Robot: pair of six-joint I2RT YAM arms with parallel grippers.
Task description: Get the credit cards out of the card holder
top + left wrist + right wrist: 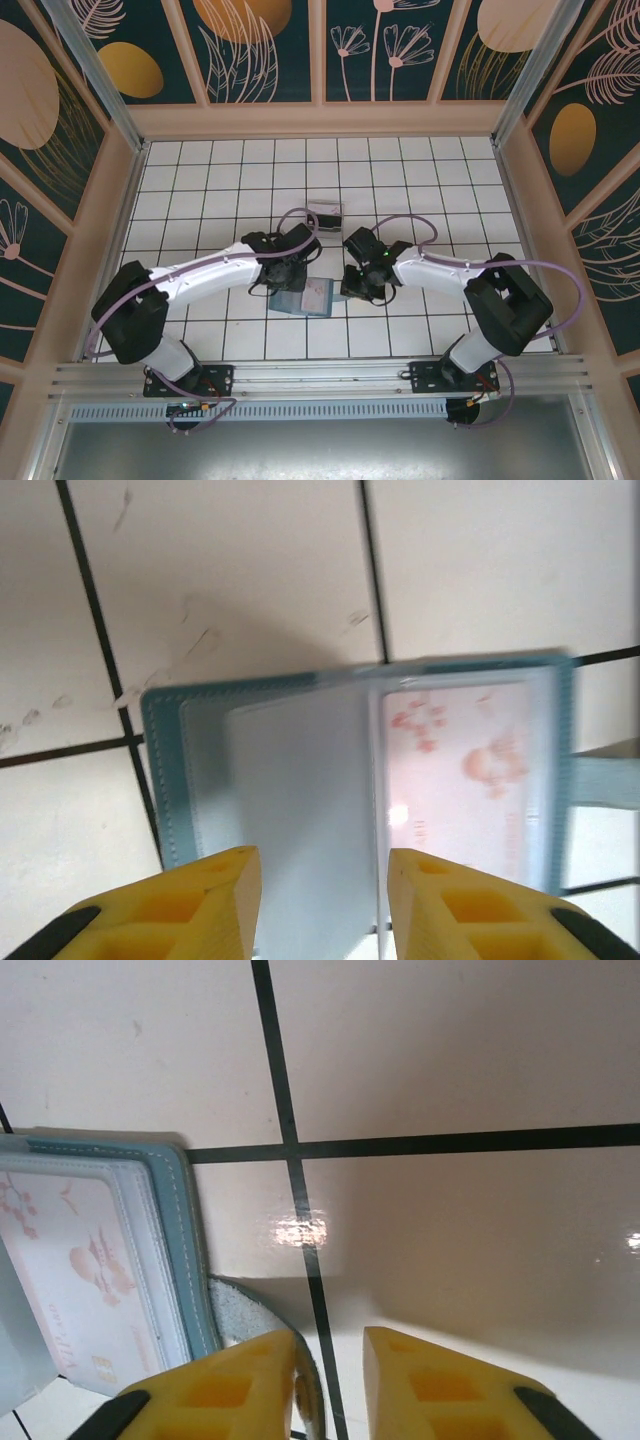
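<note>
Card holder (pixel 168 780) lies open (pink card (pixel 460 770) inside).

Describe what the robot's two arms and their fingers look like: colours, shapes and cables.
The left arm and right arm match: smooth white links between bulky black joints, each trailed by a looping purple cable. The left fingers and right fingers are blocky yellow wedges with black at their bases.

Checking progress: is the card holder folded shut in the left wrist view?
No, the card holder lies open flat, with a pink-printed card in its sleeve.
</note>
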